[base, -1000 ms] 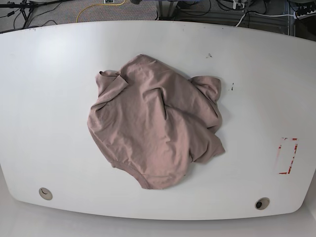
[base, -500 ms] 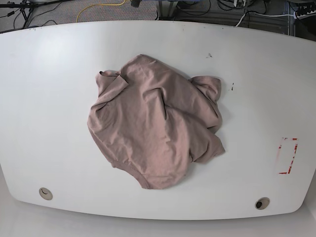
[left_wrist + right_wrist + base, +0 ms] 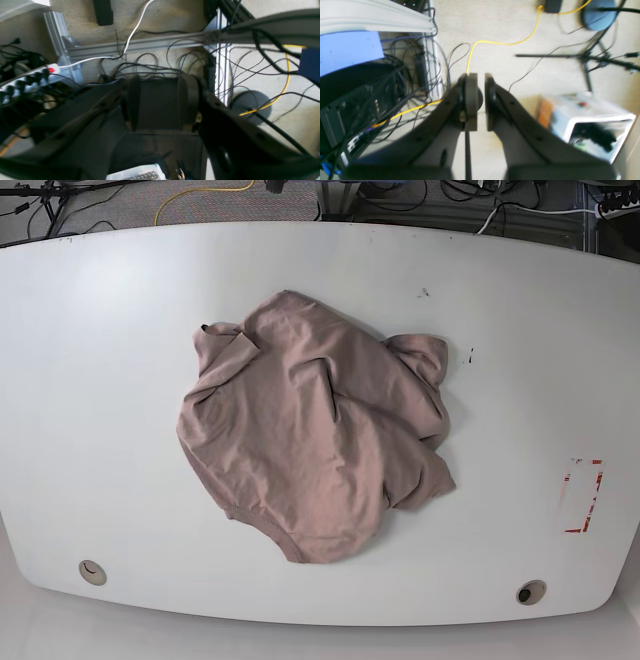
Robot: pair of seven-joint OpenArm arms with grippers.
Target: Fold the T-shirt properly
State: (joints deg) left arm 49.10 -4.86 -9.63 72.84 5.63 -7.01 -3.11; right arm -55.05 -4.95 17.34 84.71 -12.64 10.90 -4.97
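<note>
Dark left gripper (image 3: pixel 160 105) parted, empty, right gripper (image 3: pixel 480 100) closed

No legible text, label, brand or number appears in any view. The red-outlined rectangular marking (image 3: pixel 582 496) near the right edge of the white table top (image 3: pixel 100 380) carries no readable characters.

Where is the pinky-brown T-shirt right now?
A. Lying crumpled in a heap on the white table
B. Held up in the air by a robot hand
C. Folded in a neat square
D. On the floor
A: in the base view the T-shirt lies bunched and wrinkled on the white table, with no hand touching it.
</note>
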